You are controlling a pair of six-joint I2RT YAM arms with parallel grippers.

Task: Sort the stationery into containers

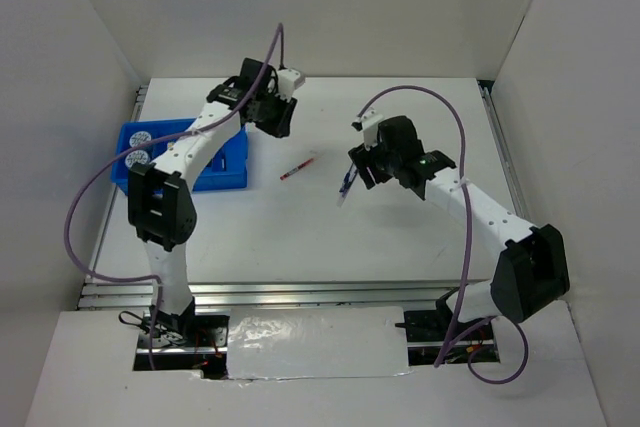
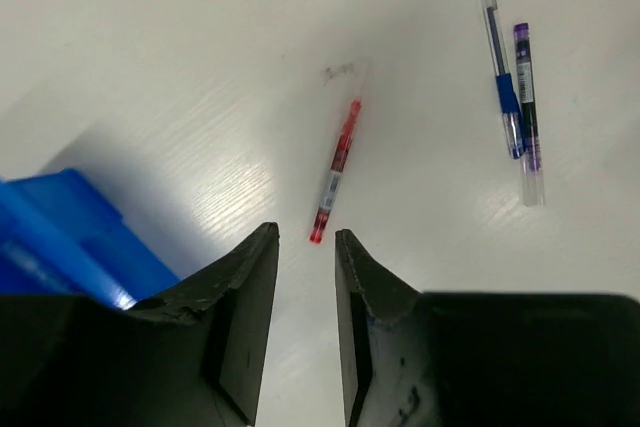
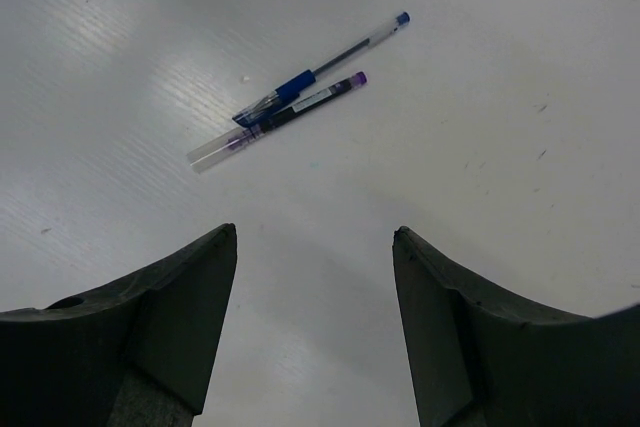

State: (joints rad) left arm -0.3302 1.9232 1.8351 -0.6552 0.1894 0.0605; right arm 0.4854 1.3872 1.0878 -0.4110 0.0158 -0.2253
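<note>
Your left gripper [image 2: 305, 237] hangs over the near end of the red pen [image 2: 336, 169]. Its fingers are a narrow gap apart and hold nothing, seemingly set to close across the shaft. The tray [image 1: 228, 173] sits just beside it, so the carry looks short. Your right gripper [image 3: 315, 232] is spread wide and empty, facing the blue pen [image 3: 318, 69] and purple pen [image 3: 290, 115]. They lie touching, so you'd likely take one at a time.

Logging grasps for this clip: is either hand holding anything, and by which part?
Nothing: left hand and right hand are both empty; the red pen lies free.
</note>
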